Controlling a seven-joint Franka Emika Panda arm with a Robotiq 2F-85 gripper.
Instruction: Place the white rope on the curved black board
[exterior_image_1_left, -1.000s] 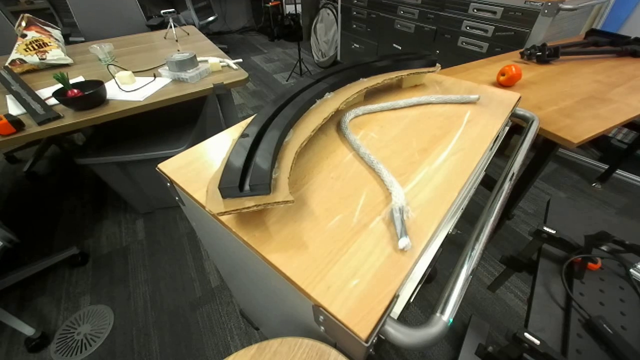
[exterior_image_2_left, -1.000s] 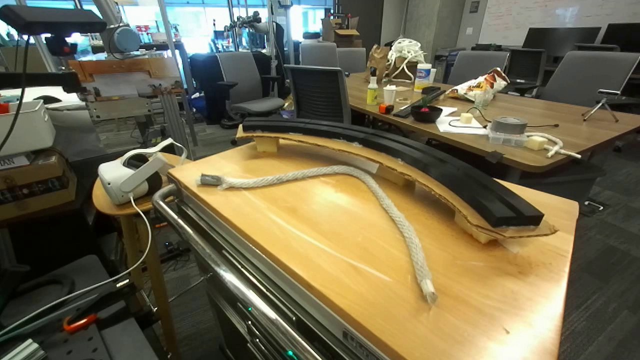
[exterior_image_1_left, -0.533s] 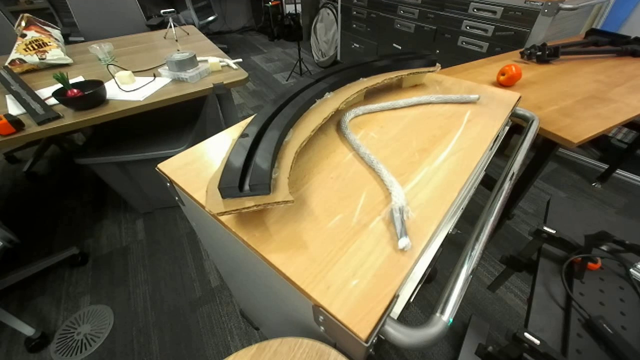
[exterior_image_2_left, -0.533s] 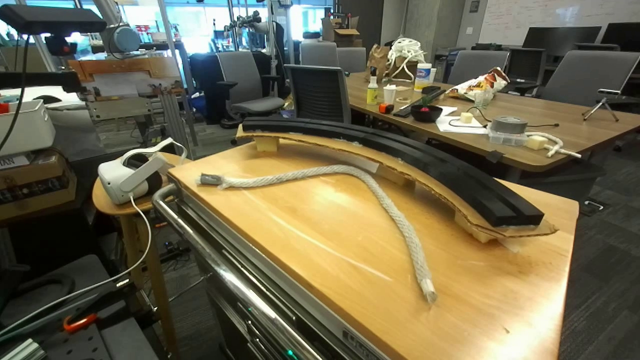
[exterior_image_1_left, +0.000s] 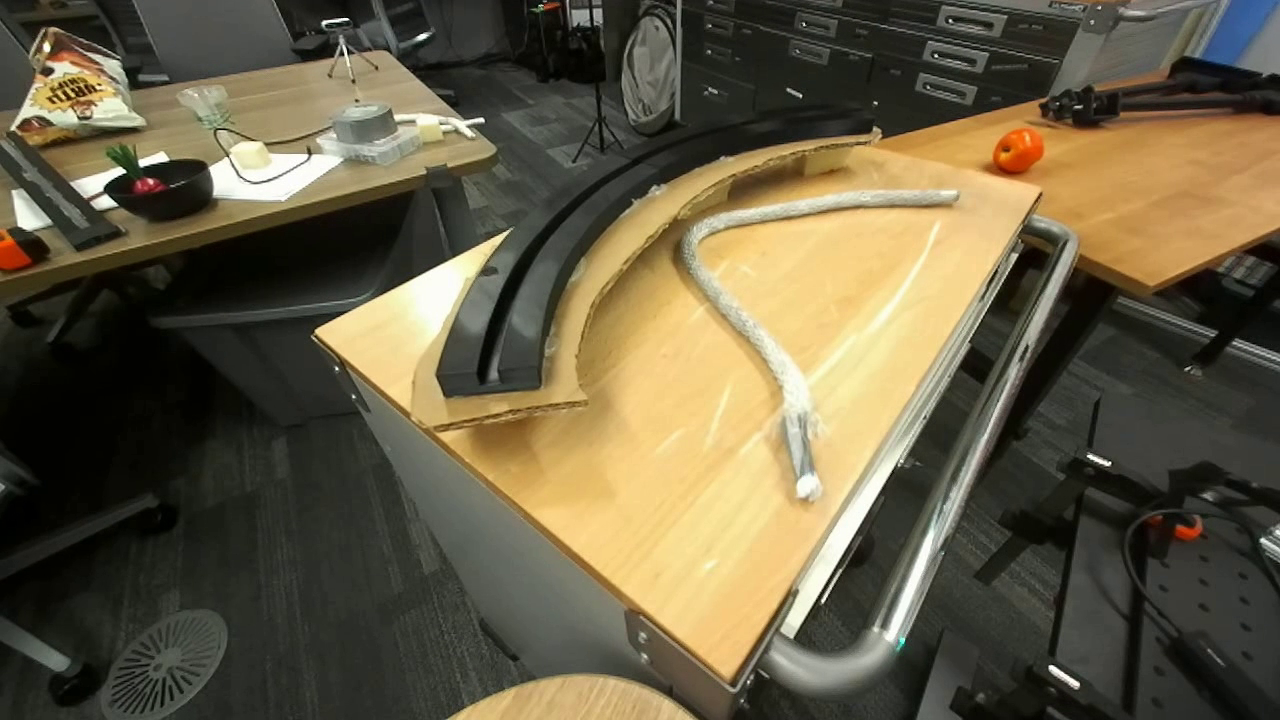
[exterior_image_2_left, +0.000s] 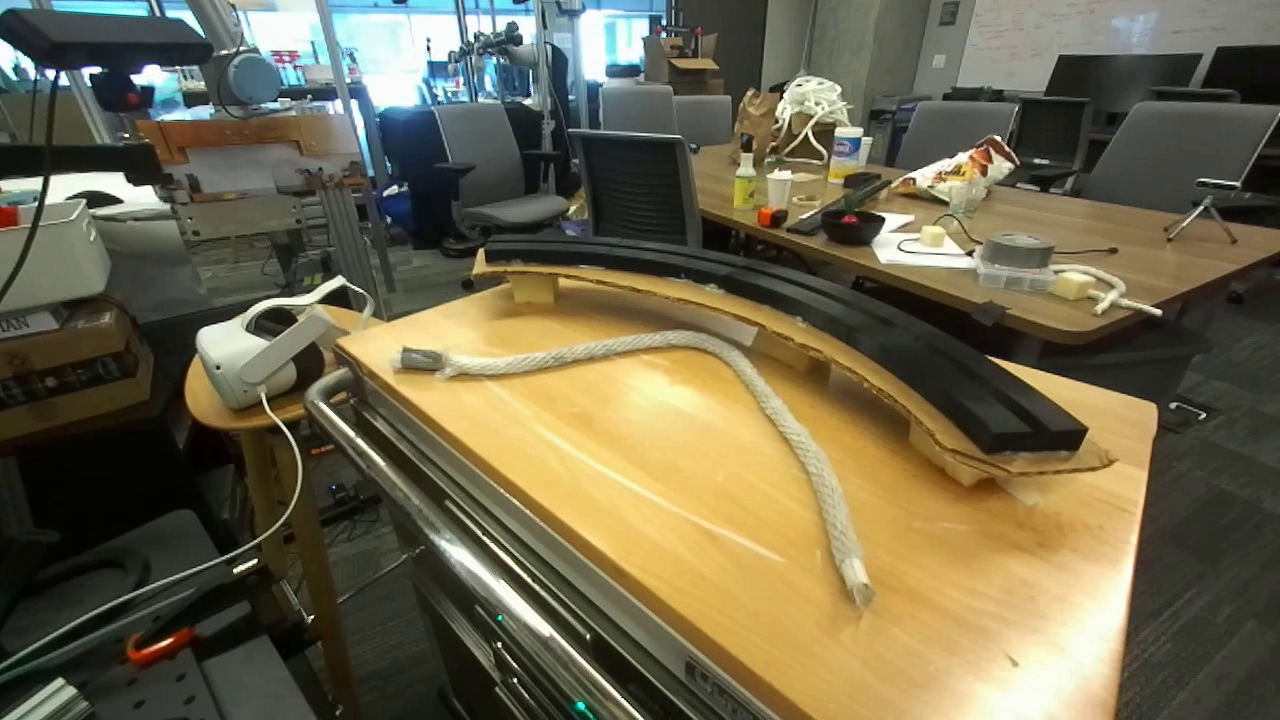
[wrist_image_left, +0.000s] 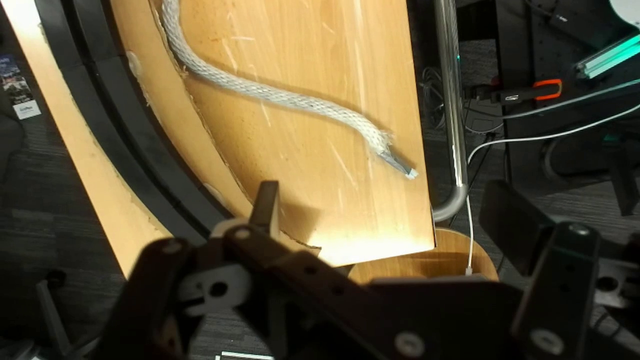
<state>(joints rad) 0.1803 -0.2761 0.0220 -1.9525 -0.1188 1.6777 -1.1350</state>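
Observation:
The white rope (exterior_image_1_left: 742, 320) lies in a bent curve on the wooden top of the cart, beside the black board and apart from it. It also shows in an exterior view (exterior_image_2_left: 793, 430) and in the wrist view (wrist_image_left: 280, 96). One end is wrapped in grey tape and frayed. The curved black board (exterior_image_1_left: 535, 315) is an arc with a groove along it, raised on a cardboard base; it also shows in an exterior view (exterior_image_2_left: 850, 320) and in the wrist view (wrist_image_left: 107, 120). My gripper (wrist_image_left: 387, 206) is open and empty, above the cart's end near the taped rope end. Neither exterior view shows it.
A metal handle rail (exterior_image_1_left: 960, 480) runs along the cart's long side. A round stool (exterior_image_2_left: 215, 395) with a white headset (exterior_image_2_left: 240, 360) stands at the cart's end. A cluttered table (exterior_image_2_left: 1130, 235) is beyond the board. Another wooden table (exterior_image_1_left: 1150, 190) holds an orange-red fruit (exterior_image_1_left: 1018, 150).

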